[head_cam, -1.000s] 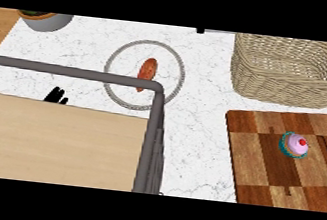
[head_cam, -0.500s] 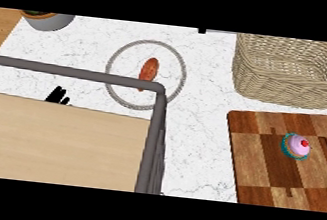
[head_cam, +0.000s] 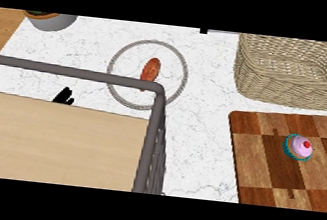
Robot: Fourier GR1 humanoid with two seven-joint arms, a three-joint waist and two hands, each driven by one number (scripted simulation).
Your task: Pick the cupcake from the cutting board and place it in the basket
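While upright, cherry up, cupcake (head_cam: 299, 147) sits on cutting board (head_cam: 265, 163) | basket (head_cam: 297, 70) behind | left hand (head_cam: 64, 96): grip unclear.

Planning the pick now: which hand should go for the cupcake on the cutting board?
Probably the right. The cupcake sits on the cutting board at the view's right, with the basket just beyond it. Only a black bit of the left hand shows, far left behind the grey frame.
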